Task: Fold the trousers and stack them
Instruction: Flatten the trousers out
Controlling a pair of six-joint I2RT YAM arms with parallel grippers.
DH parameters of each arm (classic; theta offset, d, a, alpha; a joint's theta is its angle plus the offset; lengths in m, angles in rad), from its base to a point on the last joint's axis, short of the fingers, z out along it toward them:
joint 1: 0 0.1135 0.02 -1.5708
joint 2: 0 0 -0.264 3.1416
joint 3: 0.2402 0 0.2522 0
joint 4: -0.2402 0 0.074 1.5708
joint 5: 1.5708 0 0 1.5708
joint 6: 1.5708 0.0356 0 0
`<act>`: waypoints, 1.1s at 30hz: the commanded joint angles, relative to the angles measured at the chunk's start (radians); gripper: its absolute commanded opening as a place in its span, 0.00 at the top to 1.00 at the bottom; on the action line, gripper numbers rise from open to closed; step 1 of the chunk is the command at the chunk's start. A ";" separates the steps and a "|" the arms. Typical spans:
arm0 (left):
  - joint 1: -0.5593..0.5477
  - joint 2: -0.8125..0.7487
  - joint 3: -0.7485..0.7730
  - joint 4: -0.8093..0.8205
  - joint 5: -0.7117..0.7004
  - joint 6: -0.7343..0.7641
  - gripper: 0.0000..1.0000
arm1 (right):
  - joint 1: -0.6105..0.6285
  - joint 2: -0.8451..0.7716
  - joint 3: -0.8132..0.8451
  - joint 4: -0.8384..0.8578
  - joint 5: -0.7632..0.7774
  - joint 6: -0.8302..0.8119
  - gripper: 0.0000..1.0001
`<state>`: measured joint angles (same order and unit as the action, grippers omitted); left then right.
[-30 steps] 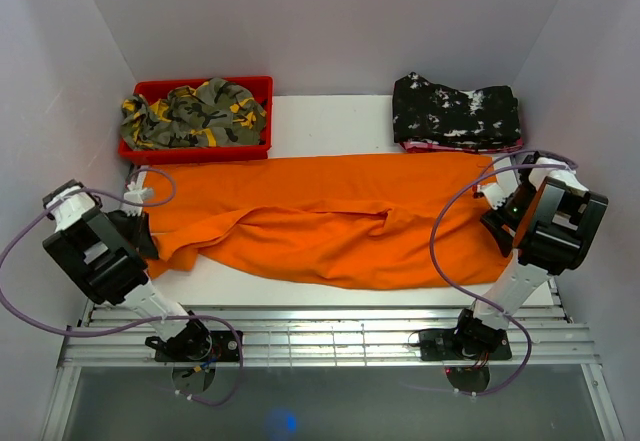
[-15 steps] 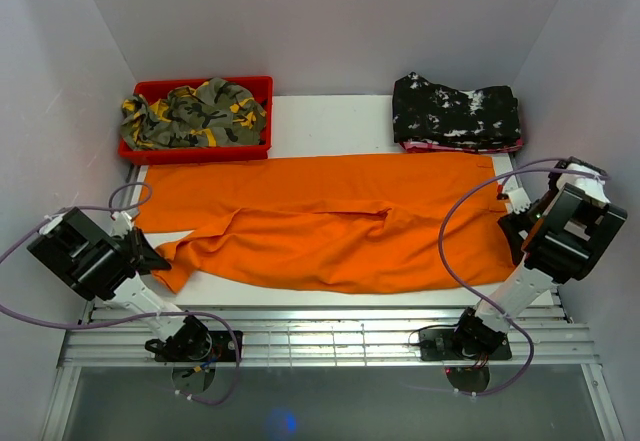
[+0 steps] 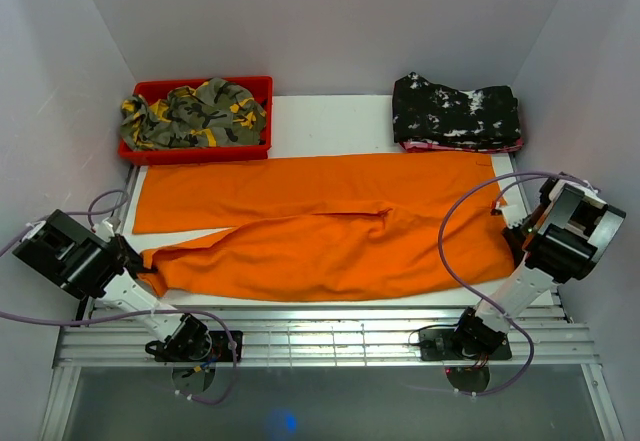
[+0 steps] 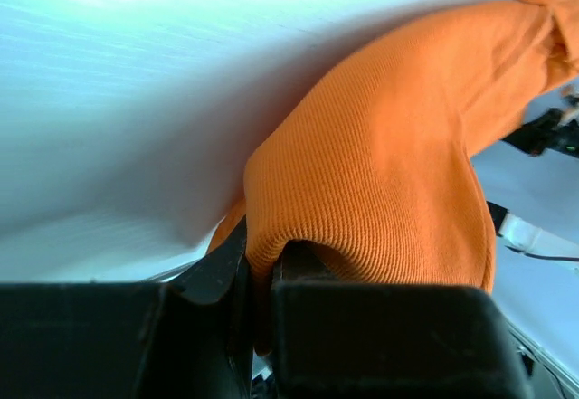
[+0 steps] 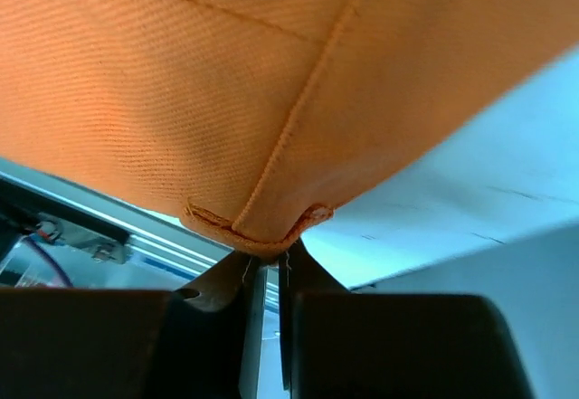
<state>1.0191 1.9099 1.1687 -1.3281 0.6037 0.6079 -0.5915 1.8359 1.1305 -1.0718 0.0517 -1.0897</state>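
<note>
You had the orange trousers (image 3: 330,226) spread left to right across the table (image 3: 330,121). The left tool (image 3: 138,261) was pinched shut on a leg hem, and the right tool (image 3: 522,244) was clamped on the near waist corner. Carrying both ends far together and level would have matched the edges best. The red bin (image 3: 200,82) and the black speckled garment (image 3: 455,111) crowded the far side.

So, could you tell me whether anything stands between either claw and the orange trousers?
Nothing visible does. The left claw is shut on a leg end of the trousers, and the right claw is shut on a seamed corner at the other end.
</note>
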 commanded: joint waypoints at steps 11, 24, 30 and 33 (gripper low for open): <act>0.010 -0.032 0.166 0.124 -0.147 0.062 0.44 | -0.030 0.036 0.149 -0.031 0.040 -0.042 0.82; -0.053 -0.310 0.106 0.178 -0.163 0.222 0.33 | -0.016 -0.026 0.253 -0.096 -0.010 -0.114 0.40; -0.174 -0.359 0.026 0.006 -0.162 0.400 0.31 | 0.022 -0.050 0.201 -0.114 -0.029 -0.150 0.47; -0.269 -0.396 -0.042 -0.031 -0.209 0.493 0.29 | 0.047 -0.052 0.169 -0.109 -0.041 -0.147 0.51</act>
<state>0.8146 1.5929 1.1782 -1.2579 0.4061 0.9577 -0.5659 1.8126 1.3251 -1.1320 0.0288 -1.1763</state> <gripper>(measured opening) 0.704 0.503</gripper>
